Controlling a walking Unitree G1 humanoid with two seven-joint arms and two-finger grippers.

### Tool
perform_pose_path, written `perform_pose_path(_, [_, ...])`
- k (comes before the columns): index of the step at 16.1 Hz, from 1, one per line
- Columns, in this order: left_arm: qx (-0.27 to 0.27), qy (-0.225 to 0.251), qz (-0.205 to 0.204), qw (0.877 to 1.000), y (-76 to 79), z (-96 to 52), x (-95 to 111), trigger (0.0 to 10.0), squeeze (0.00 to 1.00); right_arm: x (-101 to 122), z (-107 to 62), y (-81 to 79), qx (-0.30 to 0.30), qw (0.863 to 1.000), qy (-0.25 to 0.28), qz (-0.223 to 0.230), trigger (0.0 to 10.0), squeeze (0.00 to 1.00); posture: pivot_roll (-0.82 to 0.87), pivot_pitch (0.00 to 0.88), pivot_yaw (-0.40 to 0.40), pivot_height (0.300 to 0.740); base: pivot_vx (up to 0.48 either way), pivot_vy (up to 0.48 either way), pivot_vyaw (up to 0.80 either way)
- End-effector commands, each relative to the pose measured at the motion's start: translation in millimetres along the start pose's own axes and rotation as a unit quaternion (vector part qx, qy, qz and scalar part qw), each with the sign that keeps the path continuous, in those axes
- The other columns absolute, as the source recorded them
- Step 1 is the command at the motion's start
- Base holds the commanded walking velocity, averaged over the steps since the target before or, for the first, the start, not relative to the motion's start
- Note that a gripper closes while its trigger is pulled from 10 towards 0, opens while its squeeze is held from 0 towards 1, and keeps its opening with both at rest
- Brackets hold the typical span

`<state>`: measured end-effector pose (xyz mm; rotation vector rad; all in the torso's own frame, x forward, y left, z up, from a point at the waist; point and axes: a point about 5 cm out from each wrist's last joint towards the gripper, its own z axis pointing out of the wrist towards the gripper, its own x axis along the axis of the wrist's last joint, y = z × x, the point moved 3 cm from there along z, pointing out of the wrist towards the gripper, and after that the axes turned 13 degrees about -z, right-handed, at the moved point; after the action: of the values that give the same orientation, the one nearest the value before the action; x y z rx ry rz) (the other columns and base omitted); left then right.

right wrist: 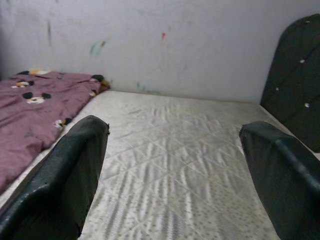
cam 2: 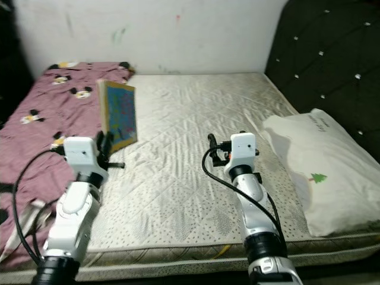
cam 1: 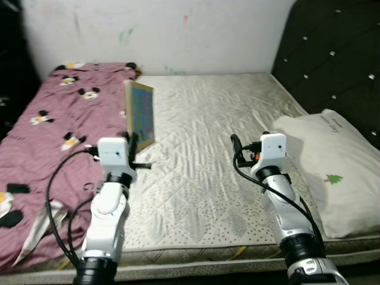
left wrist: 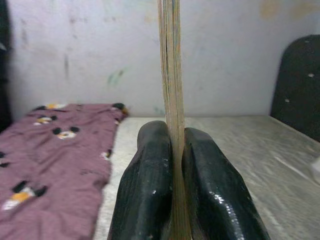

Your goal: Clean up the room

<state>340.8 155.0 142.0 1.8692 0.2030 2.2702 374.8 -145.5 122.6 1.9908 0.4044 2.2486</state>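
A thin book with a blue picture cover (cam 1: 141, 114) stands upright on edge over the left half of the bare mattress (cam 1: 219, 119). My left gripper (cam 1: 133, 142) is shut on its lower edge; in the left wrist view both black fingers (left wrist: 147, 190) press the book's page edge (left wrist: 171, 65) from either side. My right gripper (cam 1: 237, 148) hovers open over the middle of the mattress, its two fingers (right wrist: 65, 175) spread wide with nothing between them.
A maroon blanket with cartoon mouse prints (cam 1: 53, 124) covers the bed's left side. A white pillow with a small green tree (cam 1: 335, 160) lies at the right, against a dark tufted headboard (cam 1: 332, 53). A stained white wall (cam 1: 154, 29) runs behind the bed.
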Motion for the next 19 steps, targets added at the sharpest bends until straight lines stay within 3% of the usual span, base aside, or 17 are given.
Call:
perform_pose_path(1, [-0.013,0.027,0.004,1.0,4.2,8.2,13.3,10.0,0.0,5.8,4.1,0.6,-0.007,1.0,0.01,0.002,10.0,0.0,0.0,0.0,0.004,0.74,0.0,0.0,0.0])
perform_pose_path(8, [-0.05,-0.012,-0.008,0.999,30.8,6.9,-18.2,10.0,0.0,-0.5,-3.8,9.4,-0.026,1.0,0.014,-0.005,10.0,0.0,-0.07,0.0,0.041,0.74,0.0,0.0,0.0])
perform_pose_path(12, [-0.046,-0.015,-0.005,0.999,19.1,1.1,-18.4,10.0,0.0,-13.1,-15.1,10.9,-0.029,1.0,-0.002,-0.008,10.0,0.0,-0.04,0.0,0.032,0.74,0.0,-0.142,0.0])
perform_pose_path(14, [-0.036,-0.025,0.001,0.999,8.8,-10.4,-23.5,10.0,0.0,-16.2,-17.6,6.3,-0.021,1.0,-0.008,-0.008,10.0,0.0,-0.03,0.0,0.02,0.74,0.0,-0.307,0.0])
perform_pose_path(19, [-0.03,-0.034,-0.007,0.999,8.8,-20.9,-27.5,10.0,0.0,-13.3,-19.0,6.5,-0.011,1.0,-0.006,-0.014,10.0,0.0,-0.03,0.0,0.01,0.74,0.0,-0.331,0.0])
